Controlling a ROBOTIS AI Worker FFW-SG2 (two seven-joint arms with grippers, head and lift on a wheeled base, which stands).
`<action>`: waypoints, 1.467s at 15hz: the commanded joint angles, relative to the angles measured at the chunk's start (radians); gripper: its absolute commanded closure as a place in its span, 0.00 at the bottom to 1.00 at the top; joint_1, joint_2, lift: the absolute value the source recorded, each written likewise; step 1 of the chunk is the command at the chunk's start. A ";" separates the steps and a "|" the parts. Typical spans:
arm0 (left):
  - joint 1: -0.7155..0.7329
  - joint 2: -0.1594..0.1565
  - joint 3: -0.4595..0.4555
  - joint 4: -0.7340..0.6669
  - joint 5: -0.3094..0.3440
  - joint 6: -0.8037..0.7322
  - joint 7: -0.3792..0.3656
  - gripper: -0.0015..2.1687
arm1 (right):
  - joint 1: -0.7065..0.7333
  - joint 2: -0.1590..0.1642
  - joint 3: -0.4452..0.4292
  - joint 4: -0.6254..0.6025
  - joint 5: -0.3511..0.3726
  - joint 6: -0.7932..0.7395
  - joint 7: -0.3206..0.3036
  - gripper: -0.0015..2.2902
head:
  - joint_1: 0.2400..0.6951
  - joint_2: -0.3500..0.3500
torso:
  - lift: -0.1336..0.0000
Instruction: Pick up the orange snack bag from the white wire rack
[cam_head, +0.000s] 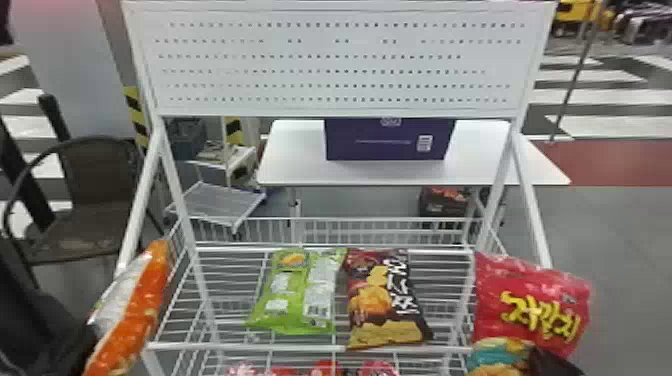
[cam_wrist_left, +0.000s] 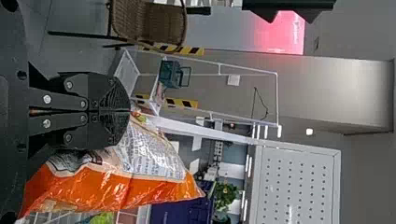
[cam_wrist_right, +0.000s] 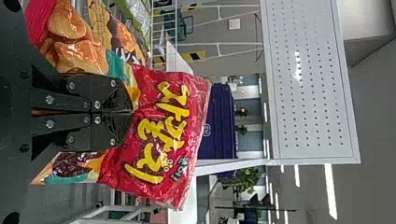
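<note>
Head view shows the orange snack bag (cam_head: 148, 290) glossy, tilted.

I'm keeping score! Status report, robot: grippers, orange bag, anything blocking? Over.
Left gripper shut on orange bag. Right gripper shut on nothing. Orange bag at left side of rack, apparently unblocked.

"Where's the left arm (cam_head: 42, 320)?"

"Near left in the head view, black, coming in low from the side, with the left gripper (cam_head: 86, 340) at its end."

"And how is that gripper set?"

"Closed. In the left wrist view its two flat black fingers (cam_wrist_left: 109, 95) lie side by side, tips together."

"What about the right gripper (cam_head: 555, 362)?"

"Near right, at the bottom of the head view, well apart from the left one."

"Closed as well?"

"Yes, the right wrist view has its fingers (cam_wrist_right: 112, 93) pressed together, tips meeting evenly."
</note>
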 joint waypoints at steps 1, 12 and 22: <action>-0.001 0.000 -0.010 0.000 -0.001 -0.001 -0.002 0.86 | 0.003 -0.002 0.001 -0.006 0.000 0.000 0.000 0.97 | 0.57 0.50 | 1.00; 0.000 -0.008 -0.021 -0.007 -0.003 -0.001 -0.003 0.86 | 0.015 -0.003 0.001 -0.021 -0.001 -0.006 0.000 0.97 | 0.57 0.50 | 1.00; 0.005 -0.008 -0.029 -0.012 -0.003 -0.010 -0.003 0.86 | 0.023 -0.009 0.000 -0.026 -0.001 -0.006 0.002 0.97 | 0.57 0.50 | 1.00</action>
